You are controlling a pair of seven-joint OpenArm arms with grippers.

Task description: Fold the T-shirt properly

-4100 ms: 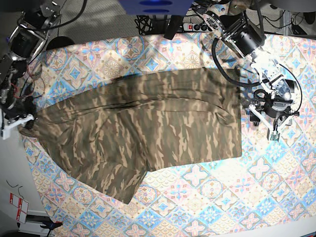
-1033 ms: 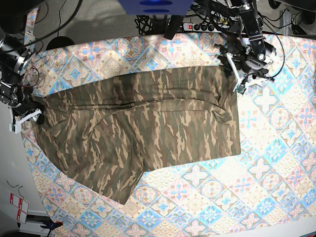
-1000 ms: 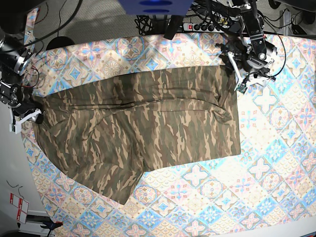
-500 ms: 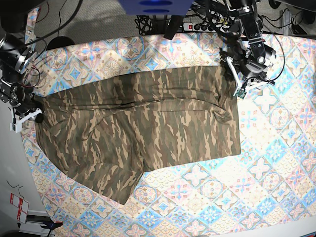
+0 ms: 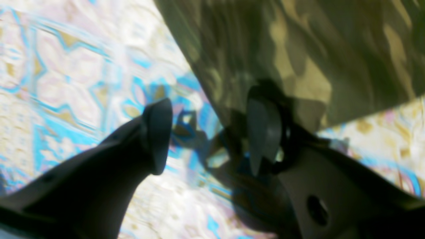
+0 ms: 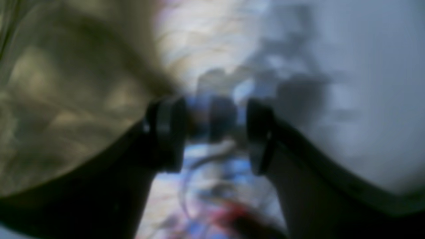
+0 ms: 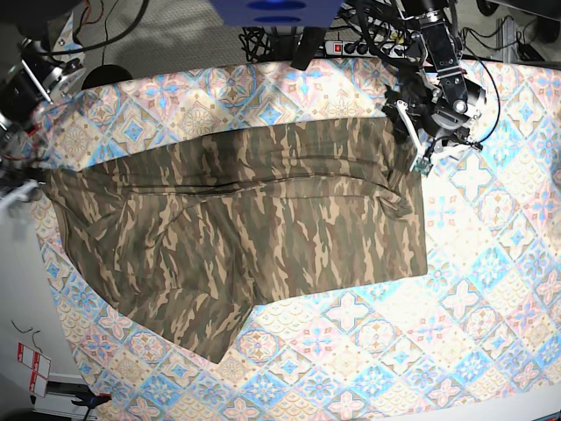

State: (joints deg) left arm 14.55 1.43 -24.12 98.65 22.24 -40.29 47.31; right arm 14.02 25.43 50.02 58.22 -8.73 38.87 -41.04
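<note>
Near edge: bare tablecloth (image 7: pixel 377 351) on the surface, nothing lying on it.
T-shirt (image 7: pixel 263 228): spread nearly flat across the middle of the surface, camouflage side up, one sleeve reaching toward the near left; no fold finished, by the look of it.
Left hand (image 5: pixel 209 132): jaws wide apart, straddling the T-shirt's far right corner, one finger over the cloth and one over the tablecloth; holds nothing, likely lined up to pinch that corner.
Right hand (image 6: pixel 212 136): blurred, jaws parted with nothing between them, cloth just beside one finger at the T-shirt's left end, probably placed for a matching grip.
Far side: power strip (image 7: pixel 351 46) and cables beyond the tablecloth.
</note>
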